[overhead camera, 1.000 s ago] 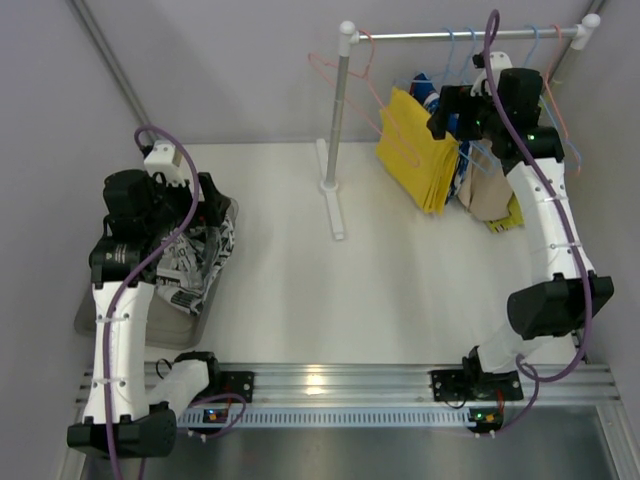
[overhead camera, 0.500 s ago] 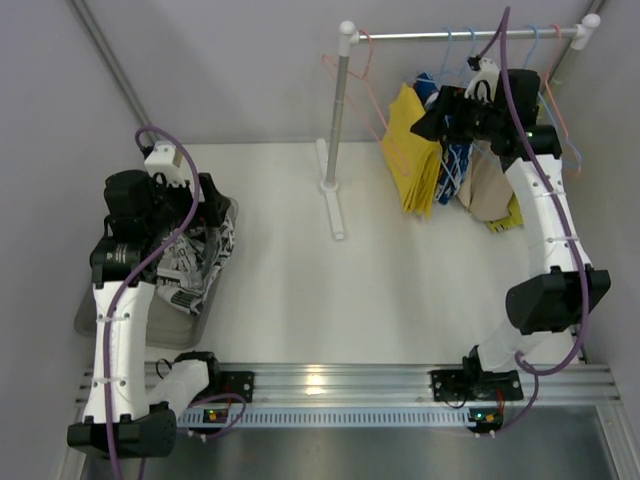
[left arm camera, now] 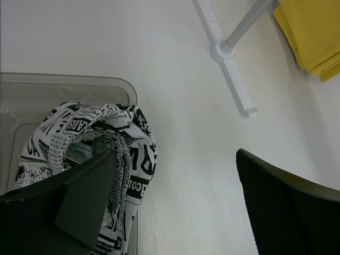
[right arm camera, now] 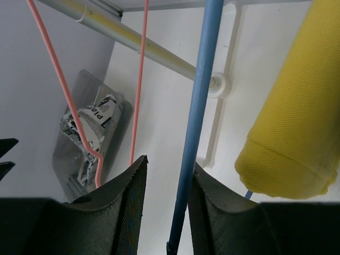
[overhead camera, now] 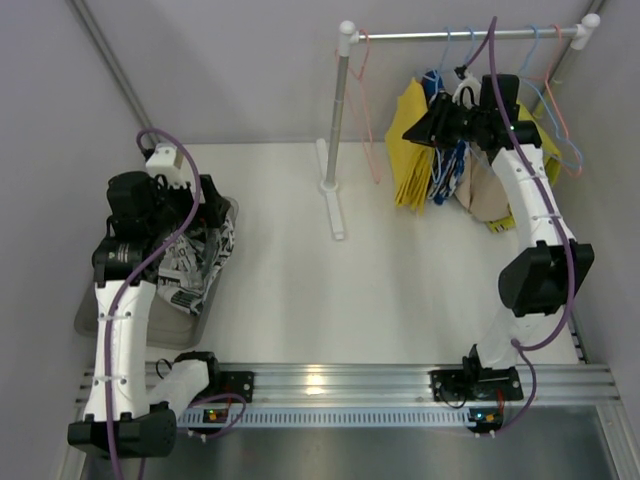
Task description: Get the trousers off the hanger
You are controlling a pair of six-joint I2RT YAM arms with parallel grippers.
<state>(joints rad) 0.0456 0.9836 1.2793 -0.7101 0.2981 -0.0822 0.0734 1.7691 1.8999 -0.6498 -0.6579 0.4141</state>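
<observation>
Bright yellow trousers (overhead camera: 410,150) (right arm camera: 297,122) hang on the rail (overhead camera: 460,35), with blue patched trousers (overhead camera: 447,165) just right of them. My right gripper (overhead camera: 428,122) (right arm camera: 169,162) is up at these garments, its jaws narrowly apart around the arm of a blue hanger (right arm camera: 199,95). The hanger touches the right-hand finger and a gap shows beside the other. Black-and-white print trousers (overhead camera: 205,255) (left arm camera: 122,133) lie in the clear bin (overhead camera: 95,310) at the left. My left gripper (overhead camera: 205,215) (left arm camera: 176,156) hovers wide open over the bin's right edge, holding nothing.
An empty pink hanger (right arm camera: 139,79) hangs near the rack's post (overhead camera: 340,110), whose foot (left arm camera: 234,85) lies on the white table. Beige cloth (overhead camera: 485,195) and olive-yellow cloth (overhead camera: 512,215) hang right of the blue trousers. More hangers sit toward the rail's right end.
My right gripper sank and moved left, across the front of the yellow trousers, while its jaws narrowed around the blue hanger. The yellow trousers swung slightly. The left arm stayed still.
</observation>
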